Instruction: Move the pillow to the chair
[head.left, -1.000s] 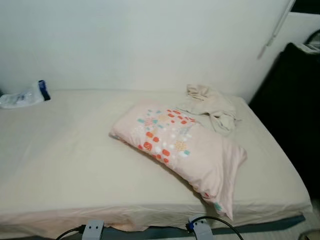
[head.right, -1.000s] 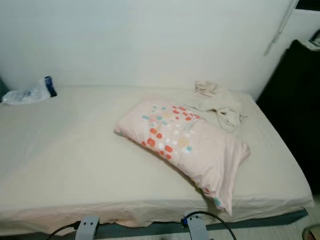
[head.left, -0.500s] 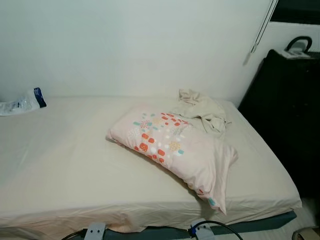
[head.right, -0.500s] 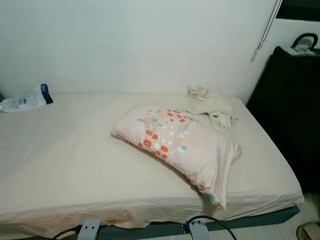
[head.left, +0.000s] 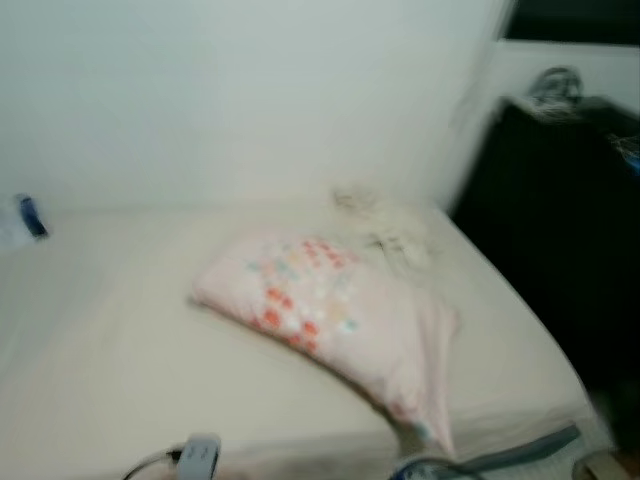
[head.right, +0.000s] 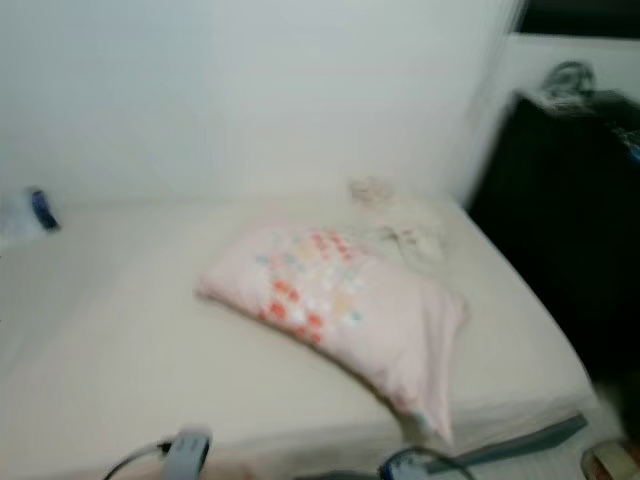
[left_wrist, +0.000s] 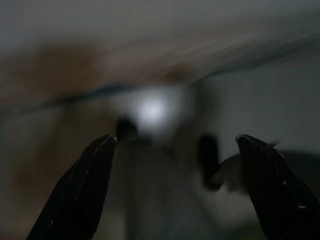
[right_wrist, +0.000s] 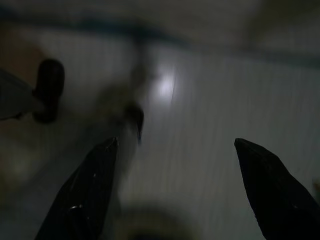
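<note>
You're looking at a bed (head.left: 120, 370) covered in a pale cream sheet, pushed against a plain white wall (head.left: 250, 100); both head views are blurred. The pillow (head.left: 330, 315), pale pink with a patch of red, orange and teal squares, lies diagonally on the right half of the bed, one end toward the middle, its other corner hanging a little over the bed's front edge near the front right corner. Just behind it, toward the bed's back right corner, sits a crumpled beige cloth (head.left: 385, 225). At the back left edge there is a clear plastic bag (head.right: 25, 215) with a dark blue part. To the right of the bed stands a tall black piece of furniture (head.left: 560, 230), possibly a cabinet, though the blur hides its details.

Both wrist views are dark and smeared. Your left pincer (left_wrist: 175, 187) has its two black fingers spread wide with nothing between them. Your right pincer (right_wrist: 172, 187) is likewise spread and pinching nothing, over what looks like a pale floor.
</note>
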